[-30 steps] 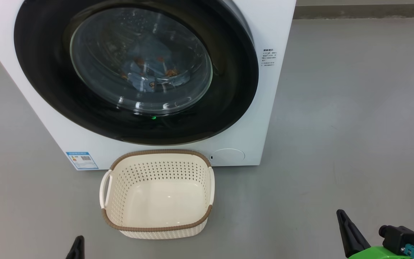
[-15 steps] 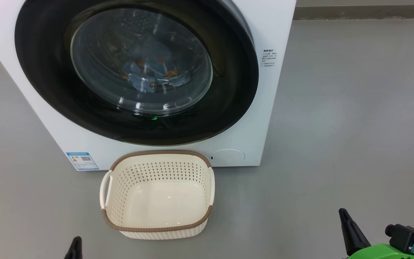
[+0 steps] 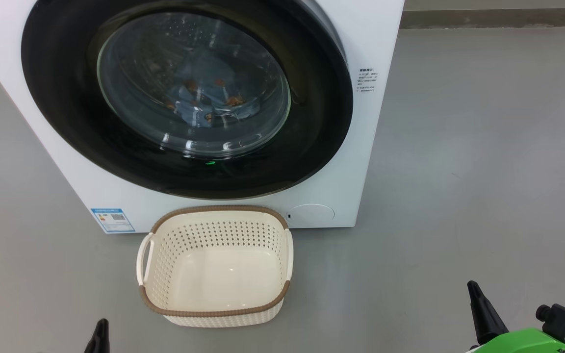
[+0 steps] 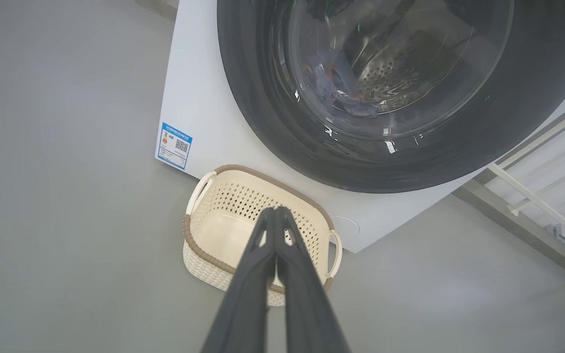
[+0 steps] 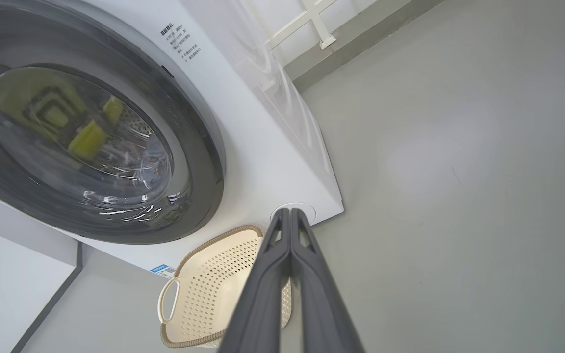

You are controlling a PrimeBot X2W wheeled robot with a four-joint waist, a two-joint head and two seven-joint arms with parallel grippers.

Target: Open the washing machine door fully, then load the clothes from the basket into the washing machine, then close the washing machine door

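Head view: your left gripper (image 3: 100, 331) and right gripper (image 3: 476, 300) sit low at the bottom corners, tips up. The glossy black washing machine door (image 3: 66, 122) lies shut on the white washing machine (image 3: 375, 39), blue clothes (image 3: 204, 100) behind its glass. The perforated cream basket (image 3: 214, 312) stands just before it. Wrist views: both finger pairs are pressed together, gripping nothing

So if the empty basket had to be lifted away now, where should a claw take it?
Probably by the left side handle, coming straight down from above: it stands off the basket wall as an open loop, so one finger could slip through the gap. The back rim sits close to the washing machine front, leaving little room there.
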